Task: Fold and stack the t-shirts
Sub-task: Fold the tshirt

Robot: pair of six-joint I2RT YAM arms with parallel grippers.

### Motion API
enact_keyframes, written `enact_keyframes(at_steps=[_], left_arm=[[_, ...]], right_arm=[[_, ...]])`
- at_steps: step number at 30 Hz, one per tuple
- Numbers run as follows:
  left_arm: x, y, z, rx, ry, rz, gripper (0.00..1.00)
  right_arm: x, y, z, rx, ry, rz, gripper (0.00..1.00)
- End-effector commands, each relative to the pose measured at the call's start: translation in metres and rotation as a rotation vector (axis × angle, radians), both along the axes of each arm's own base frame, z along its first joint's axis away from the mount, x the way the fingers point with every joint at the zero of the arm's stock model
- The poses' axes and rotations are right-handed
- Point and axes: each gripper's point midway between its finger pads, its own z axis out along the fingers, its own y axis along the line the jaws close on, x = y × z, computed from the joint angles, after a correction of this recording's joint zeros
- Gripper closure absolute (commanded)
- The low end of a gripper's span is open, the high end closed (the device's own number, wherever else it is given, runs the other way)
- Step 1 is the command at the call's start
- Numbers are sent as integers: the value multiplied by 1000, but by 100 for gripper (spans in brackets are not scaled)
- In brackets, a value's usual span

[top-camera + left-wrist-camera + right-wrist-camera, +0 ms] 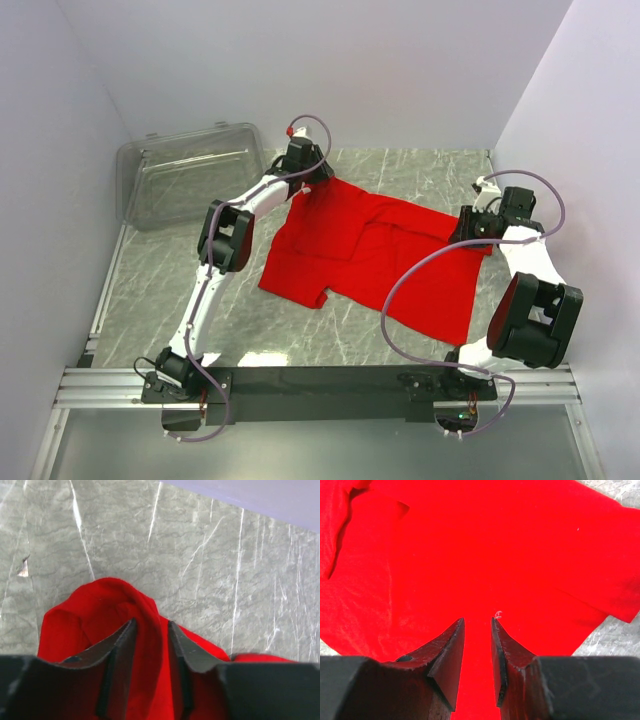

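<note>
**Red shirt point(370, 250), fold step: edges not yet gripped, lift not yet made.**

Left to right: a clear bin point(190, 180) sits at the far left of the counter point(160, 285), apart from the cloth. Your left pincer point(151, 625) is at the shirt's far-left corner, jaws narrow, closing around a raised ridge of cloth. The shirt lies mostly flat mid-counter, creased near its middle. Your right pincer point(478, 622) is at the shirt's right edge, jaws near together, with no cloth pinched in the gap. Judged next: take a firm hold with both pincers, then raise the two ends level and carry them over together, or the fold may skew.
</note>
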Motion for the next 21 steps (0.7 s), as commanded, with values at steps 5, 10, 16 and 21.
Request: enact_keyframes(at_steps=[5, 10, 16, 21], left_arm=[[12, -11, 23, -35, -62, -3, 65], [10, -8, 25, -15, -66, -5, 63], [17, 5, 46, 59, -112, 67, 59], [17, 10, 52, 89, -130, 96, 60]], right_arm=[[11, -7, 17, -11, -56, -11, 65], [11, -7, 16, -6, -54, -13, 65], [10, -8, 16, -3, -54, -16, 65], [9, -7, 15, 2, -53, -14, 65]])
